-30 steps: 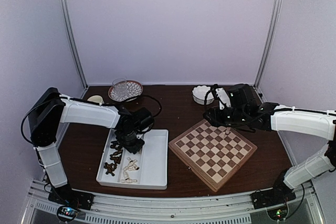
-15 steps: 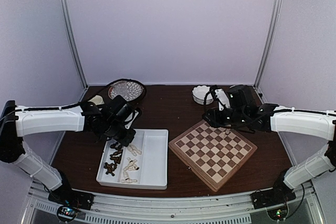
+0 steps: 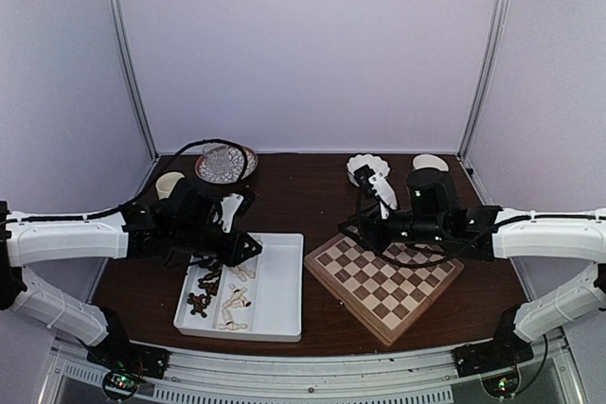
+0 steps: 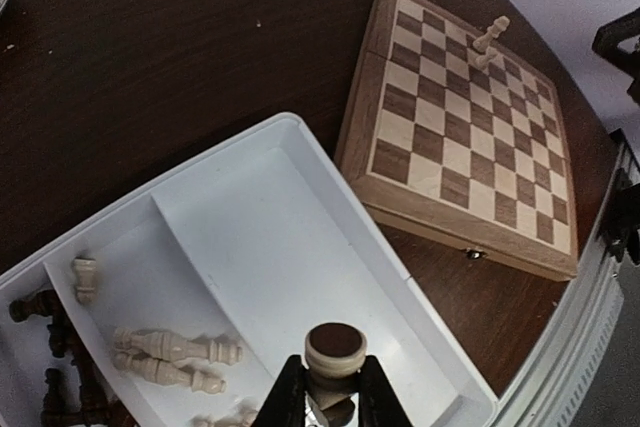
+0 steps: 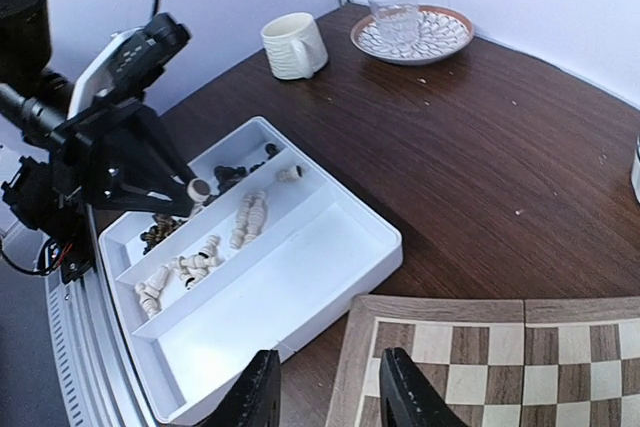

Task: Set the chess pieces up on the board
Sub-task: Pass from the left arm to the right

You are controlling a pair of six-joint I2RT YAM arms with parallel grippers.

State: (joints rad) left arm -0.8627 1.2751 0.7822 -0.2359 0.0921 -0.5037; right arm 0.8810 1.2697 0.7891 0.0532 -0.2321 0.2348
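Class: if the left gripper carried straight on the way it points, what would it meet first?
Probably the white tray, in its empty wide compartment: the left gripper, shut on a cream piece, points across it. Depth is unclear; the board lies beyond.

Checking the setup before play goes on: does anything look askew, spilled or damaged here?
Only the board stands out: it sits turned at an angle to the tray and the near edge of the table. The pieces lying flat in the tray seem just stored loose; nothing looks spilled or broken.

left pincer (image 3: 248, 249) hovers over the tray (image 3: 276, 295); right pincer (image 3: 358, 226) above the board (image 3: 383, 278)
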